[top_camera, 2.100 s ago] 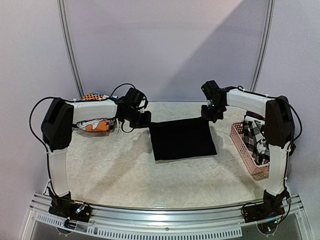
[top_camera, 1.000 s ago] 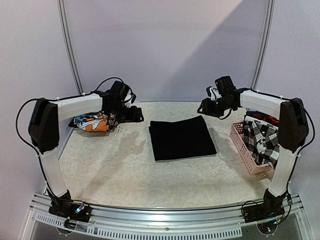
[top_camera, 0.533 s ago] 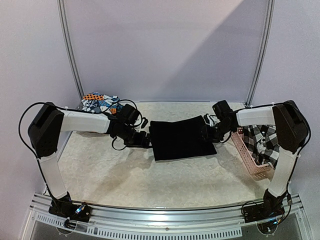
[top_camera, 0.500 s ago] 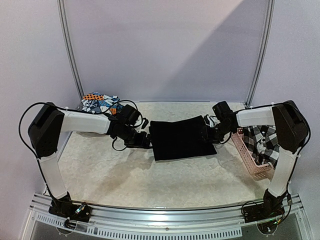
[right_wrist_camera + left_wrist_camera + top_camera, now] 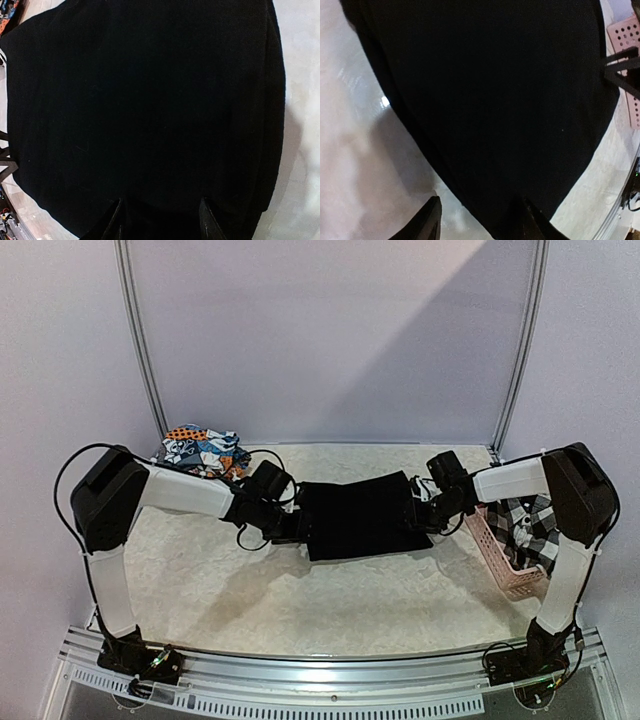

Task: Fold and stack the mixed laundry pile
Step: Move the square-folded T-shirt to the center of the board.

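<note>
Jaws spread, the left gripper (image 5: 295, 528) and right gripper (image 5: 425, 510) straddle opposite edges of the folded black fabric garment (image 5: 360, 515), apparently to fold it further.

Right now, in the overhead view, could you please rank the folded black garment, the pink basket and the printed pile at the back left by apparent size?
1. folded black garment
2. pink basket, not far behind; partly hidden, so less certain
3. printed pile, clearly smallest, and farthest back

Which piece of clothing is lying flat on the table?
The plain black one in the middle; the orange-blue printed pieces are crumpled far left, the checked one bunched in the basket.
</note>
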Action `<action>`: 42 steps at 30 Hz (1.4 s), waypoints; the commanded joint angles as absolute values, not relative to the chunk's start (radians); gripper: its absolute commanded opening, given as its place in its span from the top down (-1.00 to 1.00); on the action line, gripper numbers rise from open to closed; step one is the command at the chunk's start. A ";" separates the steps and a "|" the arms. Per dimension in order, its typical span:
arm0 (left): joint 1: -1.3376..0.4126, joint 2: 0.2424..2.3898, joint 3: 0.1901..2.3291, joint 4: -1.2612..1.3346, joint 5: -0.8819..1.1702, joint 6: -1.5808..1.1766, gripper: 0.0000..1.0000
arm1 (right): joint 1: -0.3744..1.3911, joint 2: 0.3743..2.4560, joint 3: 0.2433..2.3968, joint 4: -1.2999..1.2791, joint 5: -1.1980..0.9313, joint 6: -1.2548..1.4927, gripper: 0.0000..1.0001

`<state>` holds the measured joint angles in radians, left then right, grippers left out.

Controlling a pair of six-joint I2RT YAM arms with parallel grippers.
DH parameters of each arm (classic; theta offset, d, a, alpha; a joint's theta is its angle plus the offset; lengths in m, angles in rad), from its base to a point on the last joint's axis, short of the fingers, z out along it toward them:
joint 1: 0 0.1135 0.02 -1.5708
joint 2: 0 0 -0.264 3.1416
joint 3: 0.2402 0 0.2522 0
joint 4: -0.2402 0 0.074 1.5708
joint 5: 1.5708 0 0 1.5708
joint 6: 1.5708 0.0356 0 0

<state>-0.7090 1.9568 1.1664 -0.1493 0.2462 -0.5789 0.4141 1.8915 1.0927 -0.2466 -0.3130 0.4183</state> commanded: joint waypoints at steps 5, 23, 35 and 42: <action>-0.737 2.014 1.135 -0.092 0.256 -0.610 0.24 | 0.414 1.913 1.002 -0.255 -0.260 0.449 -0.01; -0.867 1.828 0.916 -0.142 0.116 -0.617 1.00 | 0.536 1.675 0.588 -0.123 -0.206 0.670 0.06; -1.050 1.532 0.820 -0.329 -0.081 -0.632 -0.34 | 0.725 1.053 0.420 -0.345 -0.134 0.803 -0.08; -1.029 1.413 0.813 -0.342 -0.269 -0.565 -0.57 | 0.730 0.925 0.555 -0.464 -0.054 0.756 -0.28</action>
<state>-1.0397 1.4406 0.8188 -0.3099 -0.1295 -0.6121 0.7200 0.9276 0.4679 -0.3641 -0.1162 0.7776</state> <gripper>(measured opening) 0.794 0.632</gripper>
